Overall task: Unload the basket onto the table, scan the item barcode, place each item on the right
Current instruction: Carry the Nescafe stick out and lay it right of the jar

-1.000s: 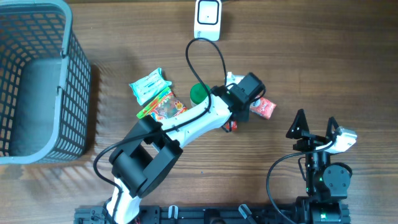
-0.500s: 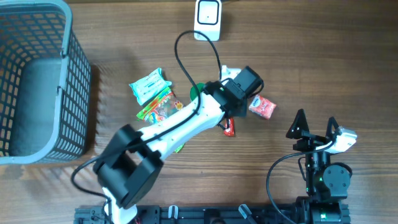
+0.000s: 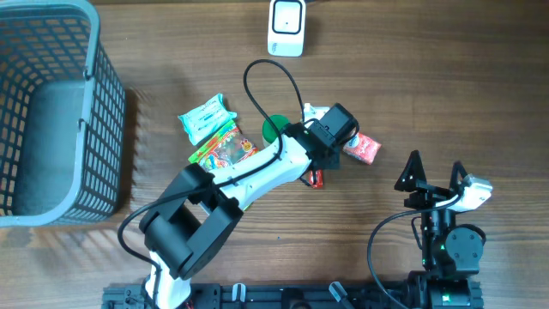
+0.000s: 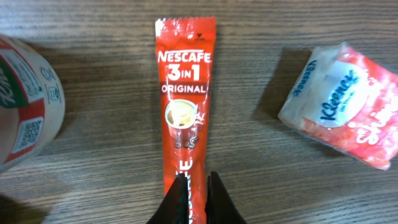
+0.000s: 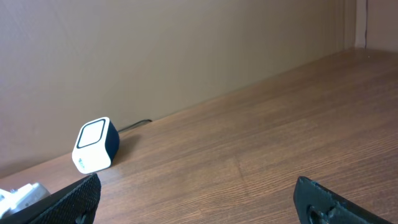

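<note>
The left gripper (image 4: 198,194) pinches the near end of the coffee sachet (image 4: 185,93), whose length runs straight ahead. The right gripper (image 5: 196,186) sits farther off, jaws apart.

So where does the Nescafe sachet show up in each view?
Overhead: Nescafe sachet just right of centre, mostly hidden under the left arm.
Left wrist: centre frame, lower end between the left gripper fingers.
Right wrist: not in it.
Shared landmark: Kleenex pack, right of it in both.
</note>
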{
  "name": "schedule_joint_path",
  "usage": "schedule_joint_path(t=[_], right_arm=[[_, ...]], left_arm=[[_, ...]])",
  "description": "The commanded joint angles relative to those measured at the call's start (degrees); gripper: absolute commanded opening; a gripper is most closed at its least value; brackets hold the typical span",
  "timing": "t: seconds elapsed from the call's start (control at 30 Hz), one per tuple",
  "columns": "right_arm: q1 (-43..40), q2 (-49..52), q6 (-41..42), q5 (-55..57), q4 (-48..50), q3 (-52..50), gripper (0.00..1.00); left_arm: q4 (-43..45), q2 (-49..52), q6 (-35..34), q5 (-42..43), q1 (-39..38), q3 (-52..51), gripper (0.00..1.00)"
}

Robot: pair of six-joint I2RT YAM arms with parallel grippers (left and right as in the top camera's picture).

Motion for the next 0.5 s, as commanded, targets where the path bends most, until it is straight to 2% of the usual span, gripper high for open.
schedule_joint_path(t=[0.0, 0.47], right_arm=[[0.28, -0.02, -0.98, -0.68, 0.17, -0.07, 1.0], [0.28, -0.02, -0.98, -0.68, 0.15, -0.07, 1.0]], left_arm=[[0.22, 1.16, -1.42, 0.98, 0.17, -0.46, 0.04], [-0.37, 4.35, -3.23, 2.03, 0.15, -0.76, 0.04]])
